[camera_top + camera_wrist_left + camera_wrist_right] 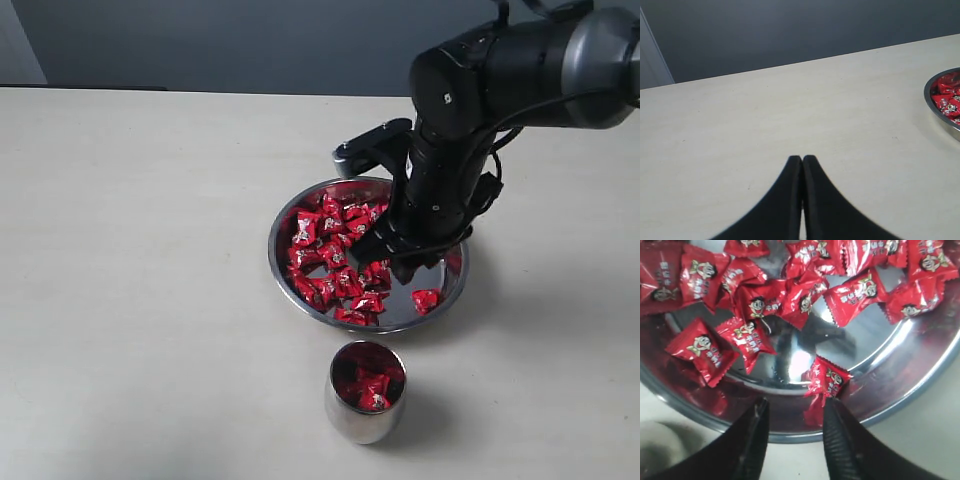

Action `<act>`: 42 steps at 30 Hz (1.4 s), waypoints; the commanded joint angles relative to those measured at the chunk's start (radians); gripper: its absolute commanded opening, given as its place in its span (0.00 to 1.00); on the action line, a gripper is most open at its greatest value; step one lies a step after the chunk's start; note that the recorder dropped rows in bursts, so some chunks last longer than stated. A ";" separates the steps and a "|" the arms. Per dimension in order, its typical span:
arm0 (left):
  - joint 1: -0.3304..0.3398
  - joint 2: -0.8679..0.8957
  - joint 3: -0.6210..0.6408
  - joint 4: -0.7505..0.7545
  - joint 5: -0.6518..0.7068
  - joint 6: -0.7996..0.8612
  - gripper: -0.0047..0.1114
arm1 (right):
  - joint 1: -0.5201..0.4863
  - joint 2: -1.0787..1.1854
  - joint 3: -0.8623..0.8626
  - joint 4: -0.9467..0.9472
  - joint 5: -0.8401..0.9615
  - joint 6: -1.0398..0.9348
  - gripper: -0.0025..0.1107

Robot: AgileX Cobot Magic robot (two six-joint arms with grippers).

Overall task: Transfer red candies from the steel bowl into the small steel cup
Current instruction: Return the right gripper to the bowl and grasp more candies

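Roughly, the job looks partway done: the small steel cup [360, 425] stands on the table [150, 250] just in front of the steel bowl [272, 250] and already has several red wrappers [368, 385] showing inside it, filling it perhaps to the middle, though its depth is hard to read from above. Most of the red candies [330, 255] lie in the bowl, heaped mainly on its left half, with a few scattered on the bare steel toward the near rim. So many more trips are left, by my reckoning.

The right gripper [796, 412] is above the bowl on its right side with its jaws spread apart and nothing between them. One lone candy [827, 382] lies well below the fingers. It looks like the likely next pick.

The left gripper [802, 165] hangs over bare table well to the side of the bowl, its fingers pressed together on nothing
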 commanded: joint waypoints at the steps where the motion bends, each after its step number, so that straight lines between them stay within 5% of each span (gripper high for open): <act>1: 0.002 -0.004 0.005 0.002 -0.007 -0.006 0.04 | -0.025 0.070 -0.007 0.016 -0.009 -0.025 0.34; 13: 0.002 -0.004 0.005 0.002 -0.007 -0.006 0.04 | -0.025 0.162 -0.007 -0.004 -0.007 -0.017 0.43; 39: 0.002 -0.004 0.005 0.002 -0.007 -0.006 0.04 | -0.025 0.253 -0.085 -0.173 0.065 0.068 0.43; 42: 0.002 -0.004 0.005 0.002 -0.007 -0.006 0.04 | -0.025 0.261 -0.085 -0.172 0.065 0.068 0.34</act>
